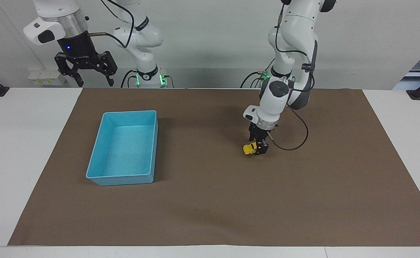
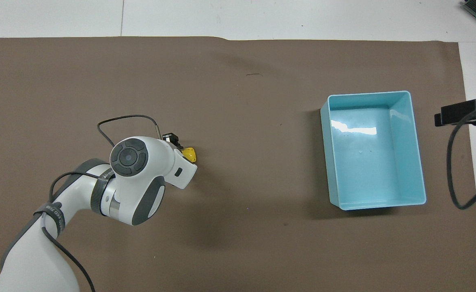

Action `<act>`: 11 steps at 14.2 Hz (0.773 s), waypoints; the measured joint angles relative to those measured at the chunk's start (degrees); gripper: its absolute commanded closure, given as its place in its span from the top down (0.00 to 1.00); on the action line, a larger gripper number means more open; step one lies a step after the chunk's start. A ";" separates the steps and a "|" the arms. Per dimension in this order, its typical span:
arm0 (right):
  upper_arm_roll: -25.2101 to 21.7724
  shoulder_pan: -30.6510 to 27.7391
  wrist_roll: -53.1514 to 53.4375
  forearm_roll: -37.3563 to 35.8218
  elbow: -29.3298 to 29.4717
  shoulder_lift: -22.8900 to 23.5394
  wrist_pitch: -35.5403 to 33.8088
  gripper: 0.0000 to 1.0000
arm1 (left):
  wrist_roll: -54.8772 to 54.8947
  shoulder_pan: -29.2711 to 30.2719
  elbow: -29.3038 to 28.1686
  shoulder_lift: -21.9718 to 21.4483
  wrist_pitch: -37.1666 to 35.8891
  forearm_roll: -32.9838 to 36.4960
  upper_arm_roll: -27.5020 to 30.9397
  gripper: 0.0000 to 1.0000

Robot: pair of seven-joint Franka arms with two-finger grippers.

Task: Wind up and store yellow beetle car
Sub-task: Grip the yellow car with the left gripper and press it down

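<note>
The yellow beetle car (image 1: 248, 149) stands on the brown mat (image 1: 210, 200) toward the left arm's end of the table. Only its front end shows in the overhead view (image 2: 189, 153), from under the left arm's wrist. My left gripper (image 1: 261, 149) is down at mat level over the car's rear half and covers that part of it. The light blue bin (image 1: 129, 113) stands empty on the mat toward the right arm's end (image 2: 367, 94). My right gripper (image 1: 95, 83) is open and empty and waits high, near its base.
The brown mat (image 2: 238, 61) covers most of the white table (image 1: 23, 143). A black cable (image 1: 295, 143) loops from the left wrist just above the mat beside the car.
</note>
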 measured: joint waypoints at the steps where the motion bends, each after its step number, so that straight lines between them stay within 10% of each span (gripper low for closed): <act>1: 0.00 0.00 0.00 0.00 0.00 0.00 0.00 1.00 | -0.01 0.00 0.00 -0.13 -0.12 0.00 0.08 0.00; 11: 0.00 0.00 0.00 0.00 0.00 0.00 0.00 1.00 | 3.56 0.68 -0.31 -0.60 -0.98 1.01 0.95 0.00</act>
